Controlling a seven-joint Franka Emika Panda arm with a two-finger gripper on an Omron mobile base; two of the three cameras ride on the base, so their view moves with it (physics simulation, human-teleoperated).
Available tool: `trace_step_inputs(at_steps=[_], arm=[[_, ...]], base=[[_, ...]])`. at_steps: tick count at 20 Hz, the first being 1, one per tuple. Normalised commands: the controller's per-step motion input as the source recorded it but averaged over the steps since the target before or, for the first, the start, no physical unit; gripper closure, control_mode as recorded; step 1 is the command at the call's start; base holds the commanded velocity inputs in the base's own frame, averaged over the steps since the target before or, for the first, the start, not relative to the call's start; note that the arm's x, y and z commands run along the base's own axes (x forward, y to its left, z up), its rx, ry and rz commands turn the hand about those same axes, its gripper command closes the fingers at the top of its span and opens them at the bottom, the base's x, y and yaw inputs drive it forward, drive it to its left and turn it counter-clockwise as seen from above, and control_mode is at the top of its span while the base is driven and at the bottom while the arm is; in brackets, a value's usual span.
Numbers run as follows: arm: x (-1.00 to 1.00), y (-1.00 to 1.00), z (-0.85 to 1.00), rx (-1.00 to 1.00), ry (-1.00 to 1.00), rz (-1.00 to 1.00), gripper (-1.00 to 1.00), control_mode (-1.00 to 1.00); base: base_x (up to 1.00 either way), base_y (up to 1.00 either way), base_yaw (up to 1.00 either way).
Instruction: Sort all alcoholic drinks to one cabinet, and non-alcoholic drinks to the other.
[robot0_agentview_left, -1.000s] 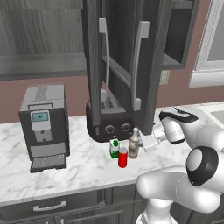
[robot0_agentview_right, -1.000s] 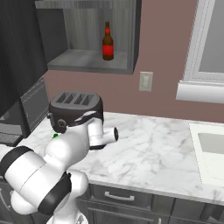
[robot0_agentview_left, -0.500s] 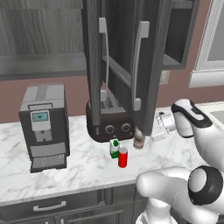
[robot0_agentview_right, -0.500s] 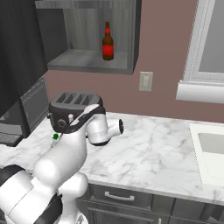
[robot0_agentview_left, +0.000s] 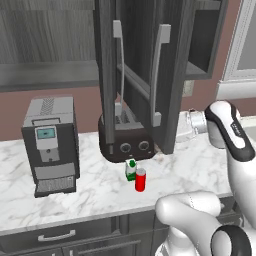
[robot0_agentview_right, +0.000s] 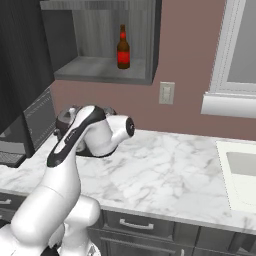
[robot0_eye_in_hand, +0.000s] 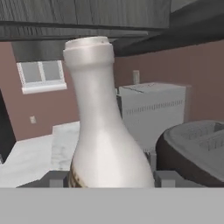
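Left base view: the pale tan bottle that stood a second ago on the bench (robot0_agentview_left: 90, 200), beside the green-and-white bottle (robot0_agentview_left: 131, 170) and the red can (robot0_agentview_left: 141, 180), is gone from that spot. The arm has swung up and to the right, its wrist now just past the edge of the open cabinet door (robot0_agentview_left: 162, 80). The two non-alcoholic drinks are left below and to the left of the pincer (robot0_eye_in_hand: 109, 180), in front of the toaster (robot0_agentview_left: 125, 142). You can judge the lift done and the carry toward a cabinet under way. Right base view: the beer bottle (robot0_agentview_right: 123, 47) stands upright on the open cabinet shelf (robot0_agentview_right: 100, 70), above the hand end of the arm and to its right. That shelf is likely where you want this bottle too. Hand view: the pincer is clamped on the tan bottle (robot0_eye_in_hand: 100, 122), one fingertip at each side of its lower body. The bottle's long axis runs upright, in line with the room's verticals, white cap on top and pointing at the cabinet's underside above.
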Motion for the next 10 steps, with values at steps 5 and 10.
trace_step_inputs(at_steps=[5, 10], arm=[[0.00, 0.00, 1.00, 0.00, -0.03, -0.03, 1.00, -1.00], [0.00, 0.00, 0.85, 0.00, -0.03, 0.00, 1.00, -1.00]], base=[[0.00, 0.00, 0.00], [0.00, 0.00, 0.00]])
